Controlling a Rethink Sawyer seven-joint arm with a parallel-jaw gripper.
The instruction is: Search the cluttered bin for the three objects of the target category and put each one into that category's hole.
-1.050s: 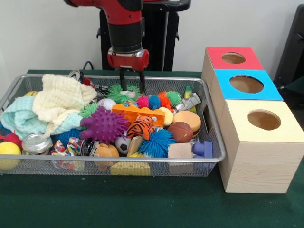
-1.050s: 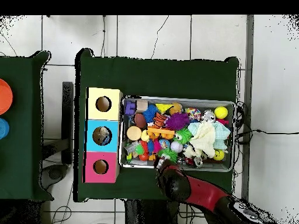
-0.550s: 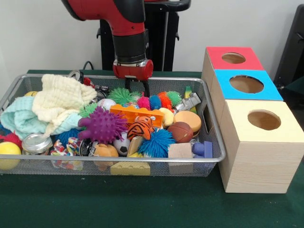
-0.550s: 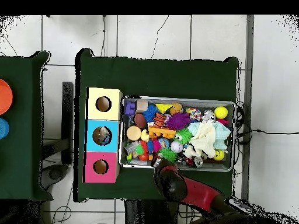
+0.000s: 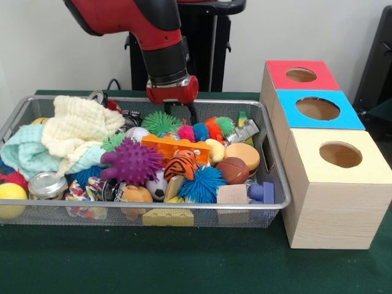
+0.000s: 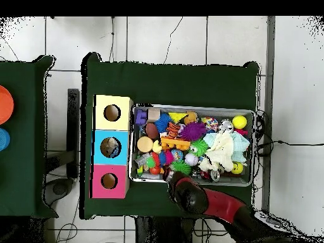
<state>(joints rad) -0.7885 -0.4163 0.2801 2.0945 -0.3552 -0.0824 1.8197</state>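
At the left of the front view, a wire bin (image 5: 277, 184) is seen on a green table (image 5: 184, 263), filled with toys. A yellow ball (image 5: 11, 197) is pressed into its lower left corner, with a glass jar (image 5: 46, 185) just beside it. Above these, a pale yellow cloth (image 5: 76, 125) is heaped over a mint cloth (image 5: 24, 152). Towards the middle, a purple spiky ball (image 5: 135, 161) is found, with a green spiky ball (image 5: 160, 122) behind it near the far wall. An orange block (image 5: 174, 147) lies between them, and a tiger-striped toy (image 5: 182, 164) rests against a blue spiky ball (image 5: 204, 182). A small brown football (image 5: 233, 169) is seen further right.

In the upper middle of the frame, the red arm (image 5: 147, 24) is lowered over the back of the bin. The gripper (image 5: 182, 111) hangs just right of the green spiky ball and above a pink spiky ball (image 5: 184, 130). Only dark finger stubs are shown below its red collar; the claw is parted wide, and nothing is held.

At the right, three wooden boxes stand in a row beside the bin: a yellow-topped box (image 5: 339, 184) nearest, a blue-topped box (image 5: 318, 109) next, a red-topped box (image 5: 299, 75) farthest, each with a round hole. In the overhead view, something is seen inside the hole of the blue-topped box (image 6: 112, 147).
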